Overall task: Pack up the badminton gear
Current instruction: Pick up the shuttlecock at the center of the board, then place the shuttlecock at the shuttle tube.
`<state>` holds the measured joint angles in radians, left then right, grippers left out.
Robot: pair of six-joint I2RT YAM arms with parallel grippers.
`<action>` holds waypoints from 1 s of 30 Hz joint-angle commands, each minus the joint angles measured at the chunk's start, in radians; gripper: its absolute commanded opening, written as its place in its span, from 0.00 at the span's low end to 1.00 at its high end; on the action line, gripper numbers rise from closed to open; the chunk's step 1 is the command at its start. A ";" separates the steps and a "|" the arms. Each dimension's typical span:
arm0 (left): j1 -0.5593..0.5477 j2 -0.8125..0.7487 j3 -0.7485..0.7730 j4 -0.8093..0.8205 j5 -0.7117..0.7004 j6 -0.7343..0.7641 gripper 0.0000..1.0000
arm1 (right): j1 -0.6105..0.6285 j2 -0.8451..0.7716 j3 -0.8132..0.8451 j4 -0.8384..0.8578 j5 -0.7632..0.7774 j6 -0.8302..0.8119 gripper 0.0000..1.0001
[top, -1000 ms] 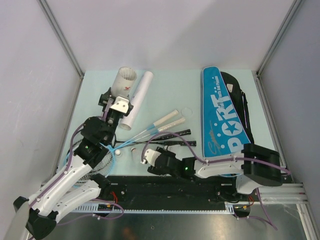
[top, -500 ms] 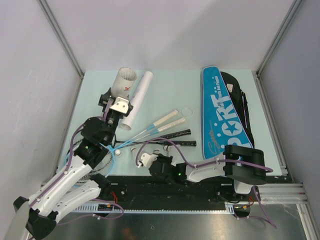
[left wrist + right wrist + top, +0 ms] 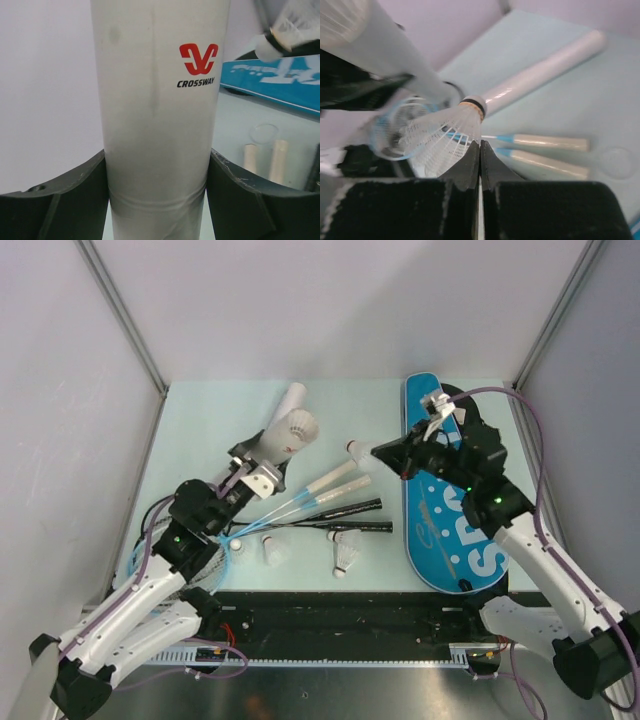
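Now left gripper (image 3: pixel 262 473) clasps an open tube (image 3: pixel 289 433); right gripper (image 3: pixel 386 456) pinches a shuttlecock (image 3: pixel 360 453) near its mouth.

Lab enclosure, white panels (image 3: pixel 350 300), aluminium frame (image 3: pixel 122 315)

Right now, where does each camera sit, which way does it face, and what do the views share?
Top external: above and behind the arm bases, looking down on the table; both arms show.
Left wrist: on the left arm, facing the side of the tube gripped in the left pincer.
Right wrist: on the right arm, facing the left arm past the right pincer, shut on a shuttlecock.
Shared: all show tube, shuttlecock, white racket handles.
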<state>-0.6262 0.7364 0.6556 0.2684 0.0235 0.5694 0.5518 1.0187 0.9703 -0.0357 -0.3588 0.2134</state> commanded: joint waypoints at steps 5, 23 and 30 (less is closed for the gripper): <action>-0.001 0.034 0.024 -0.080 0.263 0.136 0.33 | -0.154 -0.034 0.114 -0.035 -0.607 0.352 0.00; -0.017 0.075 0.050 -0.186 0.247 0.207 0.30 | -0.037 0.127 0.363 -0.323 -0.329 0.247 0.00; -0.017 0.060 0.049 -0.186 0.262 0.199 0.29 | 0.051 0.185 0.418 -0.417 -0.215 0.169 0.00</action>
<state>-0.6353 0.8188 0.6563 0.0242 0.2520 0.7345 0.5800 1.1995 1.3235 -0.3698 -0.6662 0.4545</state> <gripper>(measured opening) 0.699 0.009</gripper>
